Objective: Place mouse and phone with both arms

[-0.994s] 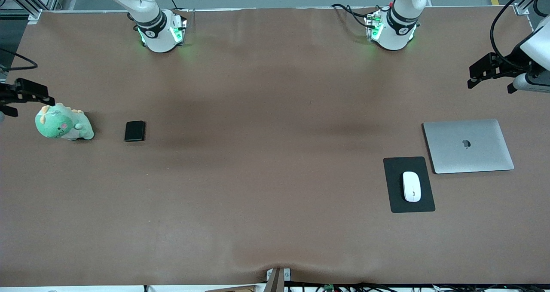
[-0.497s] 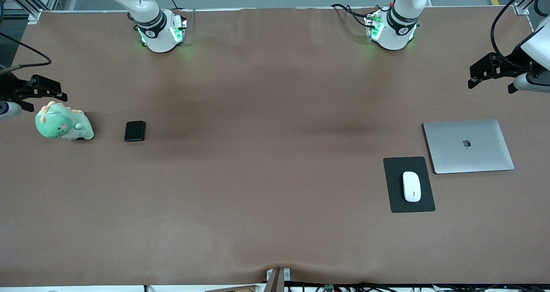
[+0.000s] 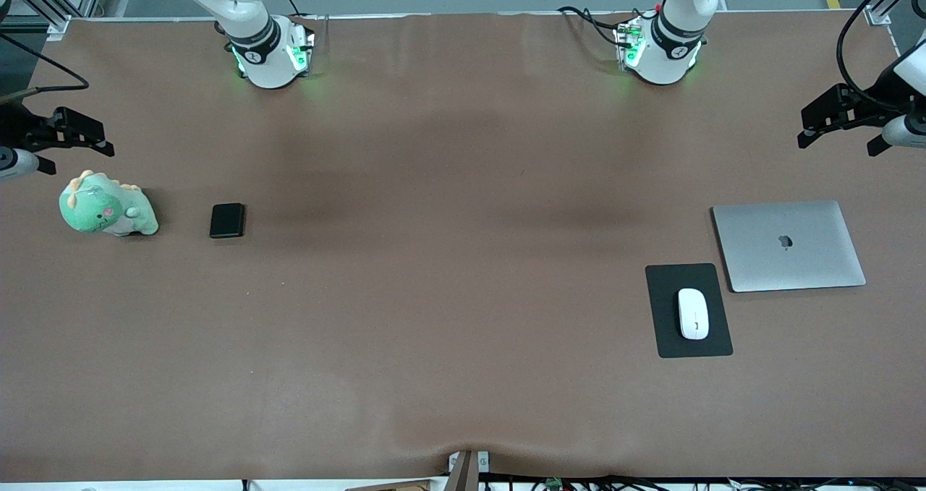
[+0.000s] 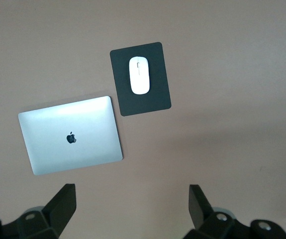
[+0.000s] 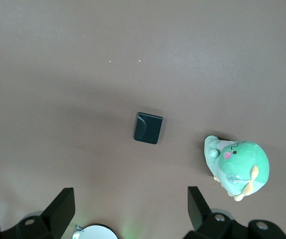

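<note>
A: Mouse (image 3: 693, 313)?
B: On black pad (image 3: 688, 310), nearest the front cam, toward left arm's end, just beside closed laptop (image 3: 788, 245).
A: Phone (image 3: 226, 220)?
B: Flat on table (image 3: 448, 274) toward right arm's end, near green plush (image 3: 105, 205).
A: Grippers?
B: Left gripper (image 3: 843, 113) up over table edge, fingers (image 4: 63, 204) apart, empty. Right gripper (image 3: 61, 131) over the plush's end, fingers (image 5: 60, 206) apart, empty.

Table (image 3: 463, 332) covering matt brown; phone (image 3: 227, 220) glossy black; mouse (image 3: 693, 314) smooth white plastic on matt black pad (image 3: 662, 332); laptop (image 3: 788, 245) brushed silver metal; toy (image 3: 106, 207) plush cloth
</note>
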